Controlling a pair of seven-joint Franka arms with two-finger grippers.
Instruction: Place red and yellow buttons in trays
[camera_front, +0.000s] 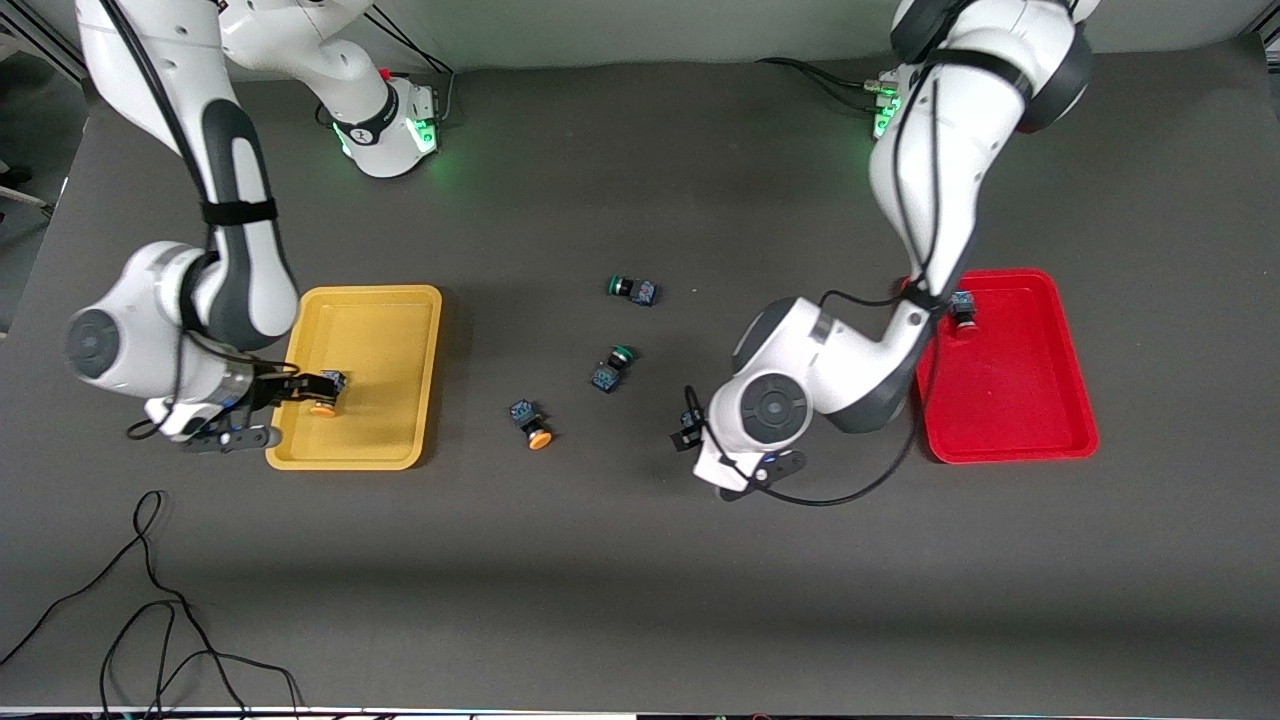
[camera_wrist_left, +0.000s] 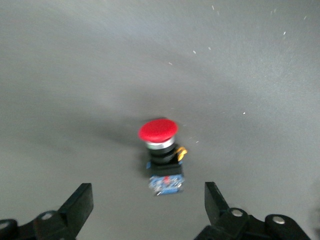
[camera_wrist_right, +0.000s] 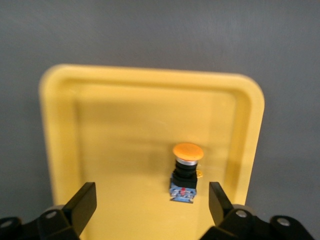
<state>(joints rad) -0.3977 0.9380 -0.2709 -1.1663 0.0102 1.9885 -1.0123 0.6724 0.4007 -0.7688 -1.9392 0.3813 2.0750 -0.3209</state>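
Note:
My right gripper (camera_wrist_right: 151, 197) is open high over the yellow tray (camera_front: 380, 340). A yellow button (camera_wrist_right: 186, 170) lies free in that tray, just ahead of the open fingers, toward the edge nearer the front camera. A second yellow button (camera_front: 532, 425) lies on the mat between the trays. My left gripper (camera_wrist_left: 148, 200) is open well above the mat beside the red tray (camera_front: 1010, 400). Ahead of its fingers a red button (camera_wrist_left: 161, 152) lies loose on the mat. Another red button (camera_front: 963, 310) sits in the red tray's corner toward the robots.
Two green-capped buttons (camera_front: 632, 290) (camera_front: 612, 368) lie mid-table, farther from the front camera than the loose yellow one. A loose black cable (camera_front: 150, 600) snakes over the mat near the front edge at the right arm's end. The left arm's elbow overhangs the red tray's rim.

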